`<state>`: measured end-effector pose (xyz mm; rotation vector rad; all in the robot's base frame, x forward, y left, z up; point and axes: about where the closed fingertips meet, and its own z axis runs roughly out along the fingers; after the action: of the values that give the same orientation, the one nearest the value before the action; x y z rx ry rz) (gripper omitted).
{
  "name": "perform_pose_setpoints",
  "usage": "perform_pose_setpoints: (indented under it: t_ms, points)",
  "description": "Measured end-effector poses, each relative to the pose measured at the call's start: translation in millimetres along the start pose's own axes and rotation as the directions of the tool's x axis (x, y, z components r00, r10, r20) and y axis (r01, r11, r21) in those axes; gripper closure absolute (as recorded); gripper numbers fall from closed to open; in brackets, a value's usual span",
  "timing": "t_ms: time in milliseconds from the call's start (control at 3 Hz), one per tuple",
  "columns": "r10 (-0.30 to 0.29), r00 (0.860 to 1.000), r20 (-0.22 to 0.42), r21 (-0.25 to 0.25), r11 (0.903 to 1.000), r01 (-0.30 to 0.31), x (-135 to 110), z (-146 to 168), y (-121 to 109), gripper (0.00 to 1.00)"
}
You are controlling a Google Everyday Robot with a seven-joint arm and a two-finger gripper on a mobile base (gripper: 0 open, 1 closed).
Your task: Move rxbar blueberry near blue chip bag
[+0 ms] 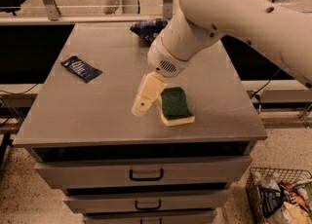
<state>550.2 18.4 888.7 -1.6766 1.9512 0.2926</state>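
Note:
The rxbar blueberry (81,68) is a flat dark navy wrapper lying on the left part of the grey table (102,116). The blue chip bag (147,28) is at the table's far edge, partly hidden behind my arm. My gripper (145,97) hangs over the middle of the table, just left of a sponge, well right of the bar and in front of the bag. It holds nothing that I can see.
A sponge (175,105) with a green top and yellow base lies right of the gripper. My white arm (229,13) crosses the table's right rear. Drawers (146,174) front the table. A wire basket (280,201) of items stands on the floor at lower right.

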Motion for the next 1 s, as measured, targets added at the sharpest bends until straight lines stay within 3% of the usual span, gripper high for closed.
perform_pose_setpoints:
  t_ms: [333, 667, 1000]
  points:
    - [0.000, 1.000, 0.000, 0.000, 1.0000, 0.000, 0.0, 0.0, 0.0, 0.00]
    - [0.011, 0.998, 0.054, 0.001, 0.9999, -0.011, -14.6, 15.7, -5.2, 0.00]
    - [0.027, 0.990, 0.135, -0.003, 0.9996, -0.027, -50.0, 54.1, -23.7, 0.00]
